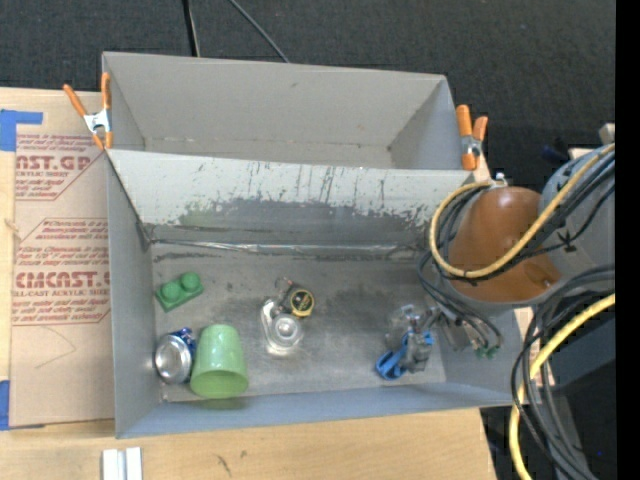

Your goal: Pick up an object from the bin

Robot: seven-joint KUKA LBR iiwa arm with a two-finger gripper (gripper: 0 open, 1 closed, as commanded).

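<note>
Item: small blue object (393,364), on the bin (300,108) floor, lower right of frame.
Gripper (412,336): low, directly over it, probably placed for a grasp; grip state cannot be told.
Well apart, leaving the approach free: clear piece (282,330) at centre; green cup (219,363), silver can (173,357) and green brick (178,290) at left.

Grey bin (340,293) (scuffed): grn cup (220,362), can (171,358), brick (178,290).

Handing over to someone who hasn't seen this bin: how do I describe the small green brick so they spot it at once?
Find the left wall of the grey bin. The green brick lies on the floor beside it, above the silver can and the pale green cup in the view. It is the darker green, studded block, touching neither.
</note>
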